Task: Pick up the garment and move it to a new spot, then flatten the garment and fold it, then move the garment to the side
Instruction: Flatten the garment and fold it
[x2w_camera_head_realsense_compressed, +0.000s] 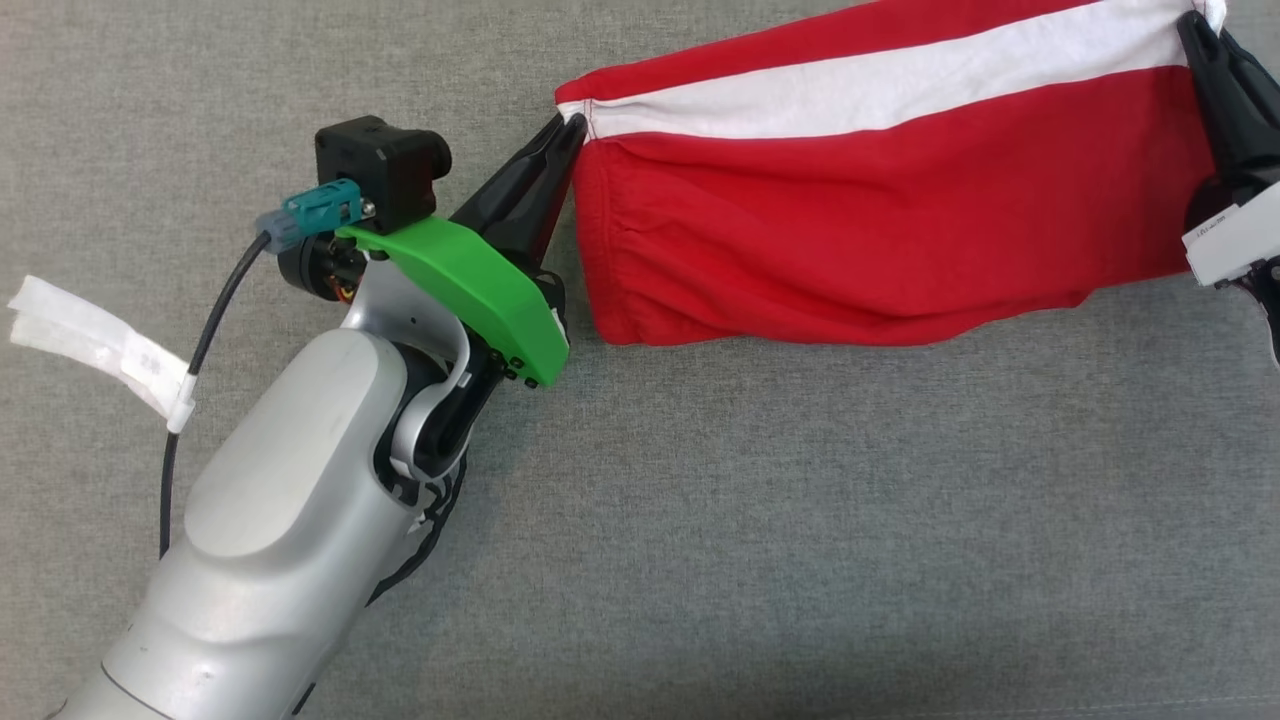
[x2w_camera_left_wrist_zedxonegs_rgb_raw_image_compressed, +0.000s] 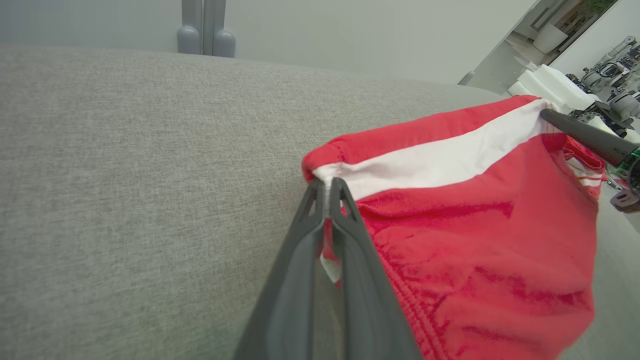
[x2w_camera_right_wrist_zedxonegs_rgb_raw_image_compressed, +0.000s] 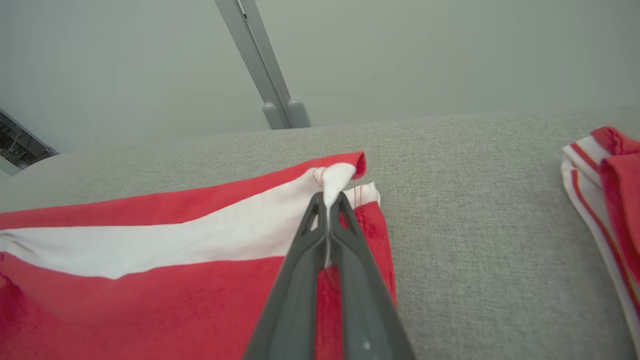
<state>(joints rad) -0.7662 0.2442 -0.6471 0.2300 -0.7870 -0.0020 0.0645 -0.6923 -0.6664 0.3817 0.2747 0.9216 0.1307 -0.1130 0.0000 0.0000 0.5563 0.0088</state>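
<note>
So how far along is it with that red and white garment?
Done: the garment is picked up, pinched at one corner by the left fingers and at the opposite corner by the right fingers. In hand: it is stretched between them, probably for moving or flattening. Left: folding it, then moving it aside.

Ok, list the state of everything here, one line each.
Garment, held stretched by two corners, sagging below.
Left pincer, shut on the garment's left corner.
Right pincer, shut on its right corner.
Second red-and-white cloth, layered, lying apart on the grey surface.
</note>
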